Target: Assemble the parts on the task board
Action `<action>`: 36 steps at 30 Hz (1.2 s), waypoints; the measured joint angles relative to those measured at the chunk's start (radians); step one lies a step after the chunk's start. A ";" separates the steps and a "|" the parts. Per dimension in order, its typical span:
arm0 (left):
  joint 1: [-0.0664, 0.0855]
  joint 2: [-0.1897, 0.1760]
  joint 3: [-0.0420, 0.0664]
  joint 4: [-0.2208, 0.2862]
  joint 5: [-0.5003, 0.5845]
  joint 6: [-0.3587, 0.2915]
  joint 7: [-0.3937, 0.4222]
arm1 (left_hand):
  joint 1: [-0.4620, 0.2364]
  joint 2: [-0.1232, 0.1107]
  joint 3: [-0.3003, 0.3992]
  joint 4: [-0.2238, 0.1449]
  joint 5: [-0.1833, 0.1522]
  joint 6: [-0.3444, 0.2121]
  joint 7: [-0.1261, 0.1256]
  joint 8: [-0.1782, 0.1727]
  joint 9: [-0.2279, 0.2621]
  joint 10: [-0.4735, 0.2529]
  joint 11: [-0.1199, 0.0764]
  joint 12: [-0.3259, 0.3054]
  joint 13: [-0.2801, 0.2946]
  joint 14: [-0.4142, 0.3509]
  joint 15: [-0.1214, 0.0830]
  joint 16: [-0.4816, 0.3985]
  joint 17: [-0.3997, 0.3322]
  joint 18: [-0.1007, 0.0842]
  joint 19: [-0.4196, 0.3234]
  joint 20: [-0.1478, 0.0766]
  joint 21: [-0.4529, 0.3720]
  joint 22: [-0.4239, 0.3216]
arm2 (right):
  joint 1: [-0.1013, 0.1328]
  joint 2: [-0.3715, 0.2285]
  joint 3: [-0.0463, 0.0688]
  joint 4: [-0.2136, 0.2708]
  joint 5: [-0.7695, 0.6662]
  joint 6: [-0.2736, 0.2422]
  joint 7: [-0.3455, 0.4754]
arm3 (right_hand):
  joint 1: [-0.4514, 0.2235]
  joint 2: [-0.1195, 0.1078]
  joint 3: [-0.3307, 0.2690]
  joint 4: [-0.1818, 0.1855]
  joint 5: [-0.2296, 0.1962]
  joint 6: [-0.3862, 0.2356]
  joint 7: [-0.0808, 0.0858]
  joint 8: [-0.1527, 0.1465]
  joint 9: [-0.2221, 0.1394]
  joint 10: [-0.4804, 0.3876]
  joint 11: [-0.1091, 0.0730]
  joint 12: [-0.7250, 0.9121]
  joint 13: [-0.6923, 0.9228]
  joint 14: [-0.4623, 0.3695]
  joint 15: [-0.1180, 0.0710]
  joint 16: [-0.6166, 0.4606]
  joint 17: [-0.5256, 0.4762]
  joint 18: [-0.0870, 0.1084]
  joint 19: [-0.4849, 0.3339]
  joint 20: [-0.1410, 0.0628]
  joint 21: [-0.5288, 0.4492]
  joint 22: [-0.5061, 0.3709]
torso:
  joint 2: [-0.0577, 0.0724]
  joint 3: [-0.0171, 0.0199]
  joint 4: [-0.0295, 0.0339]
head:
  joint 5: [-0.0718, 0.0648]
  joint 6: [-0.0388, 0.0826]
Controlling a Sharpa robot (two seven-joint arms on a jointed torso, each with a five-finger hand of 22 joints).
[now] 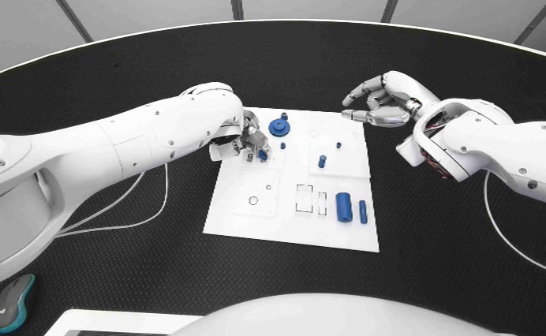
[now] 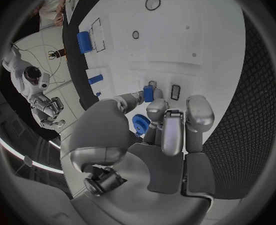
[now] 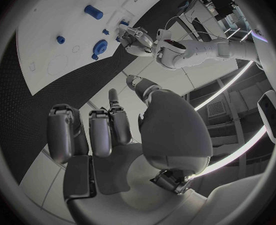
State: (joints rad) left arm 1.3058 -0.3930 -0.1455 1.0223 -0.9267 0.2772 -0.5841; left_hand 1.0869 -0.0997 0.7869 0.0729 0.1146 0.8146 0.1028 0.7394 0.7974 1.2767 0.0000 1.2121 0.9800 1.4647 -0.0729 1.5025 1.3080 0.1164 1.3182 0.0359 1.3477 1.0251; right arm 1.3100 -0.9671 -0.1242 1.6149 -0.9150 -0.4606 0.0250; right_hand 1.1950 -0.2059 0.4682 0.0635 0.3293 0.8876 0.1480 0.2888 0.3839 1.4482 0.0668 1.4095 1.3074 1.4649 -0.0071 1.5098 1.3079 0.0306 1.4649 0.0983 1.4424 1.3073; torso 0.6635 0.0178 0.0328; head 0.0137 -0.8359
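Left hand point(image 1: 241, 140) pinching small blue part point(image 1: 262, 154), largely hidden by my fingers, on task board point(image 1: 342, 233); right hand point(image 1: 381, 103) beside board, fingers apart, empty

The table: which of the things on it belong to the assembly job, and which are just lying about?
Job:
task board
blue gear
small blue part at the left hand fingers
blue cylinder
blue pin

Lying about:
white cable
teal object

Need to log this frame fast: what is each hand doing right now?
Left hand: pinches a small blue part over the task board.
Right hand: fingers curled in, holds nothing, off the board.
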 measured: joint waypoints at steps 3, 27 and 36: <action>0.000 -0.002 0.000 0.003 0.000 0.004 0.003 | 0.004 -0.003 0.000 0.000 0.000 -0.001 -0.001 0.004 0.001 0.000 0.000 0.000 0.002 0.000 0.000 0.000 0.000 0.000 0.000 0.000 0.000 0.002 | 0.000 0.000 0.000 0.000 0.000 0.000 0.000 | 0.000 0.000 0.000 0.000 0.000 0.000 0.000 0.000 0.000 0.000 0.000 0.000 0.000 0.000 0.000 0.000 0.000 0.000 0.000 0.000 0.000 0.000 | 0.000 -0.0003 0.0001 | 0.000 0.000; 0.000 -0.007 0.000 0.009 -0.067 0.025 0.014 | 0.009 -0.009 -0.002 -0.002 0.005 0.004 -0.007 0.009 0.000 0.011 -0.003 0.015 0.019 0.000 0.000 0.000 0.000 0.000 0.000 0.000 0.000 0.011 | 0.000 0.005 0.000 -0.006 0.000 0.002 0.003 | 0.000 0.000 0.003 0.003 0.000 0.000 0.000 0.000 0.000 0.000 0.000 0.000 0.000 0.000 0.000 0.000 0.000 0.000 0.000 0.000 0.000 0.000 | 0.000 0.0005 -0.0007 | 0.004 -0.003; 0.000 -0.010 0.000 0.007 -0.069 0.037 0.013 | 0.013 -0.012 -0.003 -0.003 0.005 0.006 -0.008 0.012 0.001 0.014 -0.006 0.020 0.024 0.000 0.000 0.000 0.000 0.000 0.000 0.000 0.000 0.012 | 0.000 0.006 0.000 -0.008 0.000 0.003 0.005 | 0.000 0.000 0.003 0.003 0.000 0.000 0.000 0.000 0.001 0.000 0.000 0.000 0.000 0.000 0.000 0.000 0.000 0.000 0.000 0.000 0.000 0.000 | 0.000 0.0004 -0.0008 | 0.004 -0.005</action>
State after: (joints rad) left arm 1.3056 -0.4026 -0.1455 1.0295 -0.9957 0.3138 -0.5707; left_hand 1.0996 -0.1116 0.7839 0.0699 0.1200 0.8202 0.0943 0.7512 0.7989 1.2905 -0.0059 1.2318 1.0036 1.4650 -0.0730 1.5025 1.3077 0.1168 1.3182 0.0359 1.3477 1.0369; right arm 1.3098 -0.9610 -0.1243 1.6069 -0.9150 -0.4577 0.0295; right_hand 1.1950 -0.2059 0.4711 0.0663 0.3292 0.8876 0.1480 0.2888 0.3846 1.4482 0.0668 1.4095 1.3073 1.4649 -0.0071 1.5098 1.3076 0.0306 1.4649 0.0982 1.4424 1.3073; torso 0.6634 0.0182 0.0320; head 0.0179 -0.8408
